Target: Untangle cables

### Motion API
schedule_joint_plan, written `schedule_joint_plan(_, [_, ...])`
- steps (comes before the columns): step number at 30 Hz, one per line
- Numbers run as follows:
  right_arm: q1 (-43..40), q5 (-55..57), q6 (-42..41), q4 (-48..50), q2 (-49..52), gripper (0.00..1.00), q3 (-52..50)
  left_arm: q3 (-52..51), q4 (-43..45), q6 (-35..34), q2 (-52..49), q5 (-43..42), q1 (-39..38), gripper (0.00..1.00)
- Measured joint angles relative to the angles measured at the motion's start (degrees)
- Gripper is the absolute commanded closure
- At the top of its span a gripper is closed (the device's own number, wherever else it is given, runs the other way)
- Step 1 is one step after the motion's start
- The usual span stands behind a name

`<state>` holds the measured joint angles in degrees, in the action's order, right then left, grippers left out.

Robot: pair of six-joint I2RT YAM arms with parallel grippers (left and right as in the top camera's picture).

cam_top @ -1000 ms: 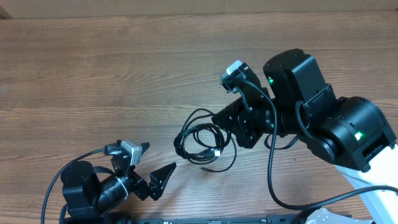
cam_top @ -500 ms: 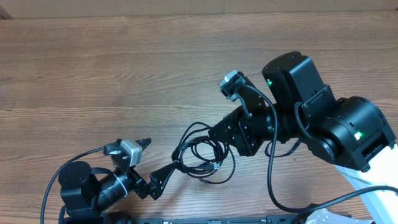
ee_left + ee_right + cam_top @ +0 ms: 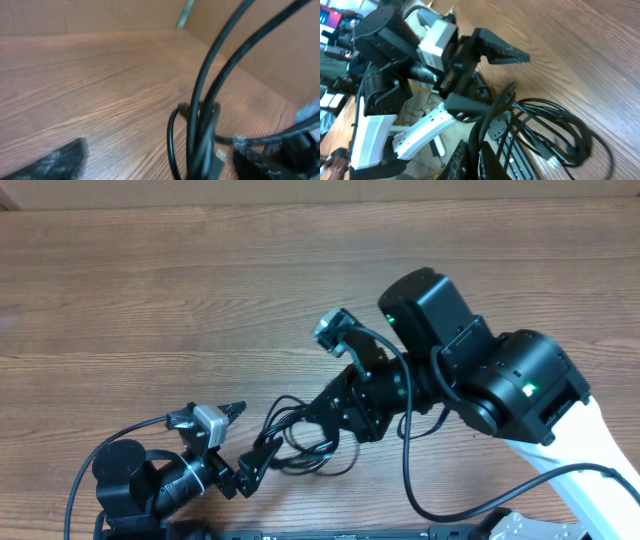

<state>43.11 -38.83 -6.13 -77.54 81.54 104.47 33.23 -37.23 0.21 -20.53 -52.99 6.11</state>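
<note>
Right pincer, a black two-finger unit, is clamped shut on strands of the thin black flexible cables and holds them lifted above the rest of the bundle. The bundle hangs as a loose coil above the brown wood-grain table, directly under and just left of that pincer. A small plug connector shows among the loops. Left pincer, also black, sits at the bundle's lower left edge with its jaws apart. From its wrist view, several raised strands run between its two fingers, and nothing is gripped.

Step in hand, by judgement: one arm anchors the tangle while the other lines up a second hold, so that the bundle can be handed over. Separation has hardly begun, since the loops overlap throughout.

Next move: the left jaws should close on the gathered strands. Then the right pincer should let go and draw away slowly, and stop if a connector snags.
</note>
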Motion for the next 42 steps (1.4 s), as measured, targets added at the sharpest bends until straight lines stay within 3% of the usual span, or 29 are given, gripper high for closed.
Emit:
schedule_joint_plan(1, [0.35, -0.07, -0.04, 0.22, 0.07, 0.95, 0.0, 0.0, 0.04, 0.28, 0.0, -0.09, 0.0, 0.94])
schedule_joint_plan(2, [0.63, -0.15, -0.11, 0.37, 0.09, 0.95, 0.0, 0.0, 0.0, 0.17, 0.0, -0.22, 0.0, 0.96])
schedule_joint_plan(9, [0.85, 0.46, -0.09, 0.39, 0.11, 0.95, 0.0, 0.0, 0.02, 0.17, 0.0, -0.42, -0.11, 0.96])
schedule_joint_plan(16, [-1.73, 7.85, -0.07, -0.42, 0.11, 0.96, 0.0, 0.0, -0.07, -0.07, 0.0, -0.35, -0.11, 0.96])
schedule_joint_plan(35, [-2.69, 51.45, -12.24, -5.03, 0.11, 0.96, 0.0, -0.11, -0.87, -0.07, 0.0, -0.37, -0.11, 0.96])
schedule_joint_plan(36, [-2.75, 52.83, -12.55, -5.03, 0.11, 0.86, 0.0, -0.11, -0.87, -0.07, 0.0, -0.35, -0.11, 0.96])
schedule_joint_plan(38, [-2.95, 53.27, -12.33, -5.03, 0.11, 0.52, 0.0, -0.11, -0.87, -0.07, 0.0, -0.37, -0.11, 0.96])
schedule_joint_plan(42, [-2.99, 47.28, -7.04, -5.2, 0.11, 0.44, 0.0, -0.11, -0.85, -0.15, 0.0, -0.37, -0.11, 0.96])
